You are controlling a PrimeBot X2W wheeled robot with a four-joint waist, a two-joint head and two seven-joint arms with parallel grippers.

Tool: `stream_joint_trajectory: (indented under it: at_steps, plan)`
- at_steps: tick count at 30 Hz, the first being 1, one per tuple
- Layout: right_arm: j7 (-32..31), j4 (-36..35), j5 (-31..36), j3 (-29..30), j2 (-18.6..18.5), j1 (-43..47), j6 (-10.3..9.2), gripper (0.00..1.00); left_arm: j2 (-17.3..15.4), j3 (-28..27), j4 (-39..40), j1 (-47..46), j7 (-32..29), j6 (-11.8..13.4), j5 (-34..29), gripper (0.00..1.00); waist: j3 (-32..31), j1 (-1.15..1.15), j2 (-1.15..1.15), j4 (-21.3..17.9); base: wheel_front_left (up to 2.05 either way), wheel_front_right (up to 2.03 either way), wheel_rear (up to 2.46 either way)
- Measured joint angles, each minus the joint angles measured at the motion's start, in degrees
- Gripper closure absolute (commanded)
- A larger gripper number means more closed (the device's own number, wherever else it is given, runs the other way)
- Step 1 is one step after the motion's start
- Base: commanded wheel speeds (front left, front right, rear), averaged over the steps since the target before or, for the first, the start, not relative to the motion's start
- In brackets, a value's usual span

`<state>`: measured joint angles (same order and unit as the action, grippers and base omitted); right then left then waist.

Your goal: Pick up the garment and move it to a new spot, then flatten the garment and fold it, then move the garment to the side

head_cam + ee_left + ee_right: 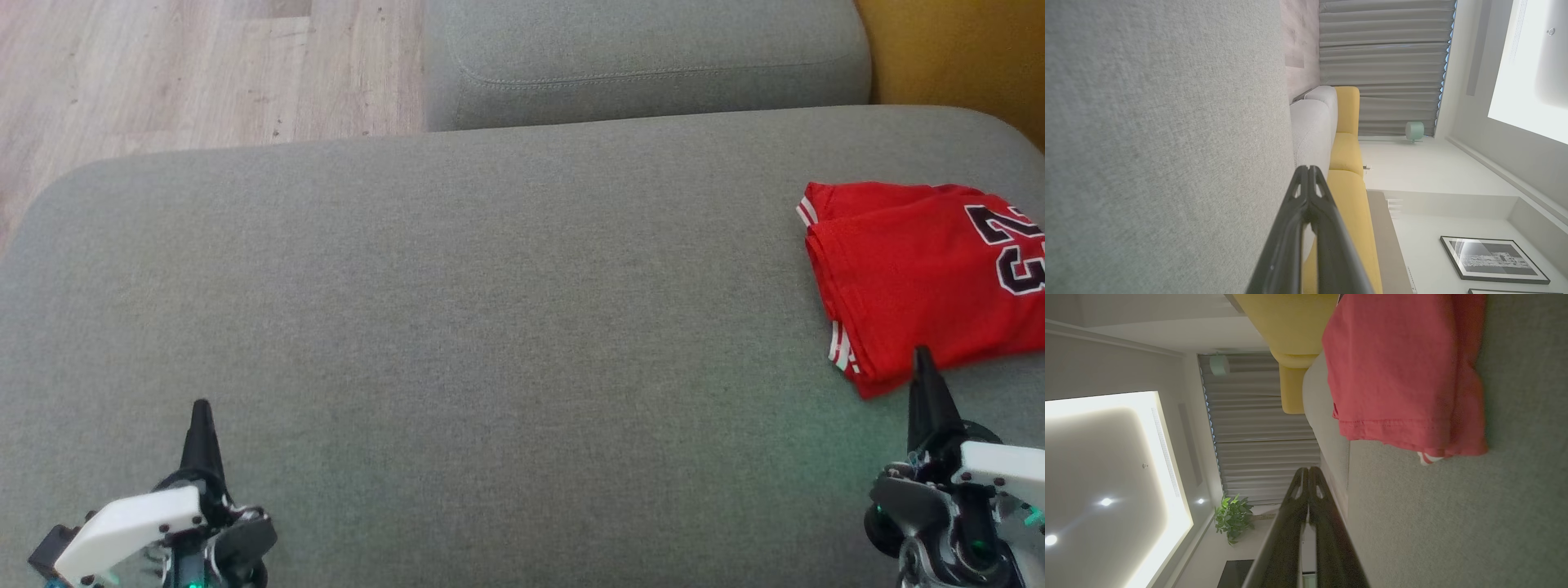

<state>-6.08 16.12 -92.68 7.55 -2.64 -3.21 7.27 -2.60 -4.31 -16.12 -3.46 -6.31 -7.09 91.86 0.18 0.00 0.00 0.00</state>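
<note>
Folded red jersey (914, 269) lay right on grey fabric cushion (490, 327) | head view showed numerals (1016, 253), right wrist view its stitched hem (1392, 426) | left gripper (201, 412), right gripper (923, 359) were pressed together, empty.

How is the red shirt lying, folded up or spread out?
Folded. The red jersey lies on the grey sofa cushion in stacked layers, its left edge doubled over, with striped trim peeking out underneath.

The cushion (490, 286) under me is grey woven cloth, matt and faintly rough. At the right of the frame, the garment (906, 269) is thin red cloth, smooth, with stitched hems and striped trim. Upper left, the floor (163, 73) is pale, matt wood grain. My left fingers (1286, 245) and right fingers (1331, 547) look like dark, smooth, slightly glossy plastic.
</note>
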Motion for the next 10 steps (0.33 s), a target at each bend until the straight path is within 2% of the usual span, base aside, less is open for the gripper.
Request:
stream_joint_trajectory:
  at_steps: [10]
  plan:
    - [0.0, 0.0, 0.0, 0.0, 0.0, 0.0, 0.0, 1.0, 0.0, 0.0, 0.0, 0.0, 0.0, 0.0, 0.0, 1.0, 0.0, 0.0, 0.0, 0.0, 0.0, 0.0, 0.0]
